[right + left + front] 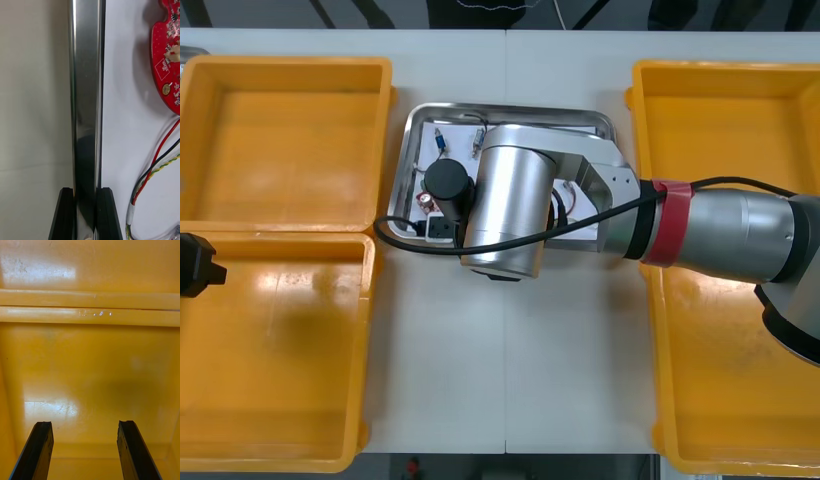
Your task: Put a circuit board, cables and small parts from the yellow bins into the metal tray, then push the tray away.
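- Grip on a rim: the right claw (85, 195) is closed on the edge of the metal tray (84, 93). One black finger is on the table side and the other is inside the tray.
- On the tray's white floor, a round red circuit board (167, 63) lies apart from the rim. Red, black and yellow cables (157, 165) curl closer to the inner finger.
- Seen from above, the tray sits on the table (510, 380) between the yellow bins (275, 360), toward the far edge. Small parts (477, 140) lie at its far end, and the right arm covers its near side.
- The left claw (85, 423) hangs open and idle over the bare floor of a left-hand bin.
- Loading looks done, so the push probably comes next.
- Risk: the rim is thin and slick, so the claw may slip off it. Held at one spot, the tray may swivel instead of sliding straight.
- Risk: the cables near the inner finger could snag. A hard shove could tip the contents or send the tray over the far edge.
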`<state>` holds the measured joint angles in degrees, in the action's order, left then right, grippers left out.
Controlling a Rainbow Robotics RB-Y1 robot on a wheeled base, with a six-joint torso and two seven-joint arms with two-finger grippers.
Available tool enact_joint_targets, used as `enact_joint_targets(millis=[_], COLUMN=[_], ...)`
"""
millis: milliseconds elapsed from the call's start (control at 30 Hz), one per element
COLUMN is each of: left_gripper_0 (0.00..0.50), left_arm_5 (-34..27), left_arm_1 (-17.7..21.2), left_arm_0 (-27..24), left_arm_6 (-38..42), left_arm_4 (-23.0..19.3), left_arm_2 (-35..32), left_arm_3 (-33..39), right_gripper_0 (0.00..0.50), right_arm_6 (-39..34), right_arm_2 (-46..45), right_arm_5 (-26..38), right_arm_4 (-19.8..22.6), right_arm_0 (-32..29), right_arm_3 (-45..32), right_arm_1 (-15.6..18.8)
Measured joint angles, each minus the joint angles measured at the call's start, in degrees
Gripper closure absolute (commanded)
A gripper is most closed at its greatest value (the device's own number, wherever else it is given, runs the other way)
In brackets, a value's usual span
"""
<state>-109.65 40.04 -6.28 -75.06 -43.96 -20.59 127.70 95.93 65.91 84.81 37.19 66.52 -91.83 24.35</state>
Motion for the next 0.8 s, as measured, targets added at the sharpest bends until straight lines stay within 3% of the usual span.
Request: enact_joint_targets(millis=[300, 500, 800], left_gripper_0=[0.0, 0.0, 0.0], left_arm_5=[0.0, 0.0, 0.0], left_arm_1=[0.0, 0.0, 0.0], left_arm_0=[0.0, 0.0, 0.0], left_arm_6=[0.0, 0.0, 0.0], left_arm_4=[0.0, -0.01, -0.02], left_arm_2=[0.0, 0.0, 0.0], left_arm_3=[0.01, 0.01, 0.01], right_gripper_0=[0.5, 0.5, 0.5], right_arm_6=[1.27, 11.25, 13.3], right_arm_2=[-0.03, -3.24, -5.4], right_arm_5=[-4.47, -5.15, -7.42], right_arm_4=[0.25, 4.71, 5.26], right_arm_0=[2.04, 3.51, 5.52], right_arm_3=[6.07, 12.82, 18.14], right_arm_1=[-0.21, -1.41, -2.84])
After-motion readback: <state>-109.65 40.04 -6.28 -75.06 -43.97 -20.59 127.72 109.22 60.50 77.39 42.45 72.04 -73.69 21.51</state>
